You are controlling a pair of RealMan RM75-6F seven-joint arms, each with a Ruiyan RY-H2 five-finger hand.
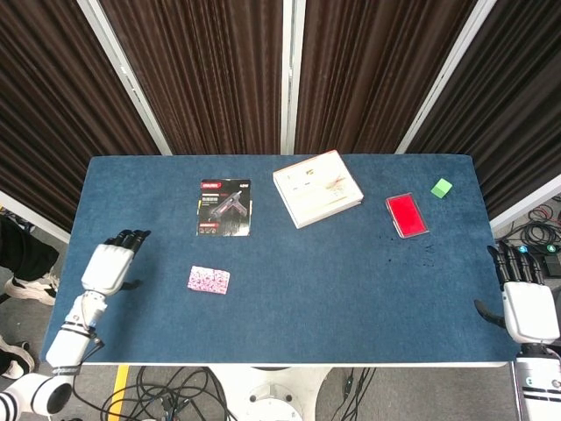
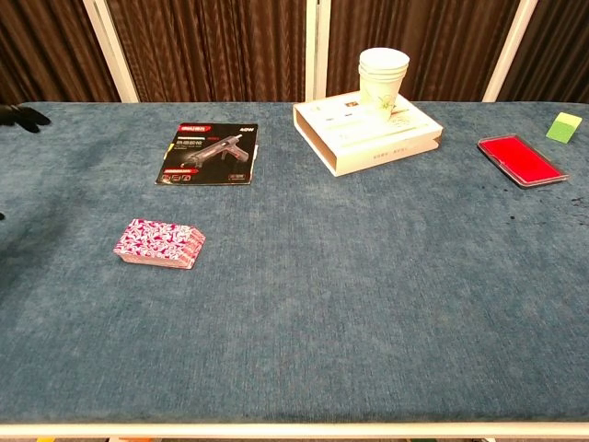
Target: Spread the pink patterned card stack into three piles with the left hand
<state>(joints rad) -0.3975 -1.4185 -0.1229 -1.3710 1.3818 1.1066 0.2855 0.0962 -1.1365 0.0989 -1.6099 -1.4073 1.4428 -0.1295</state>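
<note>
The pink patterned card stack point(image 1: 209, 280) lies as one pile on the blue table, left of centre; the chest view also shows the card stack point(image 2: 159, 243). My left hand point(image 1: 110, 263) hovers over the table's left part, fingers extended and empty, a short way left of the stack. Only its dark fingertips point(image 2: 20, 114) show at the chest view's left edge. My right hand point(image 1: 522, 303) stays off the table's right front corner, fingers apart, holding nothing.
A glue gun package point(image 1: 224, 207) lies behind the cards. A white box point(image 1: 317, 188) carries stacked paper cups point(image 2: 383, 75). A red flat case point(image 1: 407, 214) and a green block point(image 1: 442, 187) sit at the back right.
</note>
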